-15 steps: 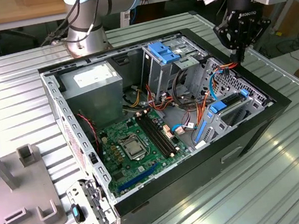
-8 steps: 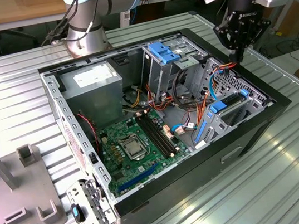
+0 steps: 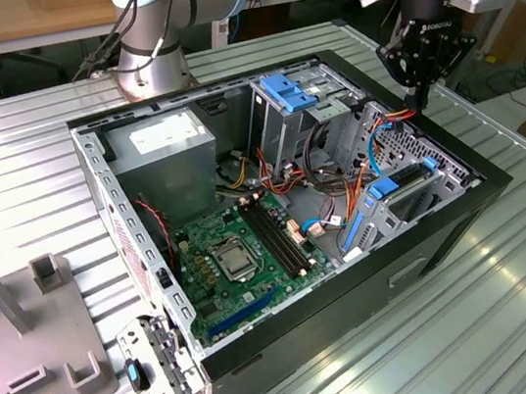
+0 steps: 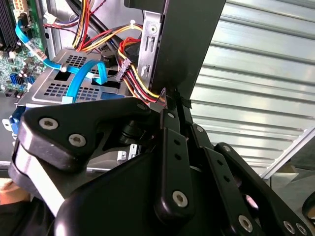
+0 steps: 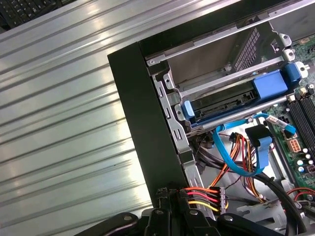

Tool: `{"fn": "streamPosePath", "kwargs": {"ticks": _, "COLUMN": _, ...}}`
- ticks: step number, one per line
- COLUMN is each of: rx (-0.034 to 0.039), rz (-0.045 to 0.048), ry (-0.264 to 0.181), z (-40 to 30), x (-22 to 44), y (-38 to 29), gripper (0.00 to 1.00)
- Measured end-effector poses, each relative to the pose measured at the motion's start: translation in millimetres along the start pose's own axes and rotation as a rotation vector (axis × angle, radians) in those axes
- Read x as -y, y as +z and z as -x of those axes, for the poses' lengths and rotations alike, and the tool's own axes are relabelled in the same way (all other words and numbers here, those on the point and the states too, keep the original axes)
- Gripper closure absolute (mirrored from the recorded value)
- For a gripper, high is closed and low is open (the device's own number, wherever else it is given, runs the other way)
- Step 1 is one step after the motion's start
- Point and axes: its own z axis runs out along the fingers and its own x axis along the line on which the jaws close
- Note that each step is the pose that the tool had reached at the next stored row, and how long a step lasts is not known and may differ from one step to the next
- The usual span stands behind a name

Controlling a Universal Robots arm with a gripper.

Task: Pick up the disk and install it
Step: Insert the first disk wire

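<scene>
The disk [image 5: 226, 102], a dark flat drive in a bright blue frame, sits inside the metal drive cage at the corner of the open computer case. In the exterior view the disk [image 3: 408, 183] lies low in the case at the view's right. My gripper [image 3: 415, 98] hangs over the case's black rim, above and behind that cage. Its fingers are nearly shut, with a power cable held between them. In both wrist views the gripper [image 4: 170, 101] [image 5: 172, 194] sits right beside a red, orange and yellow power cable plug [image 5: 206, 199].
The case [image 3: 446, 229] lies open on a ribbed metal table [image 3: 519, 317]. Inside are a motherboard [image 3: 237, 255], a silver power supply [image 3: 162, 148], a blue-tabbed bracket [image 3: 287, 89] and blue data cables [image 5: 231, 152]. A grey fixture block [image 3: 27, 341] stands at the exterior view's left.
</scene>
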Motion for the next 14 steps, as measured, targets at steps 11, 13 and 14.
{"fn": "streamPosePath", "kwargs": {"ticks": 11, "rx": 0.001, "rz": -0.0012, "ry": 0.0, "z": -1.8, "x": -1.9, "y": -13.2, "gripper": 0.84}}
{"fn": "streamPosePath", "kwargs": {"ticks": 13, "rx": 0.0009, "rz": -0.0008, "ry": 0.0, "z": -1.1, "x": -2.3, "y": -13.5, "gripper": 0.84}}
{"fn": "streamPosePath", "kwargs": {"ticks": 14, "rx": 0.0007, "rz": -0.0005, "ry": 0.0, "z": -1.3, "x": -2.4, "y": -15.0, "gripper": 0.84}}
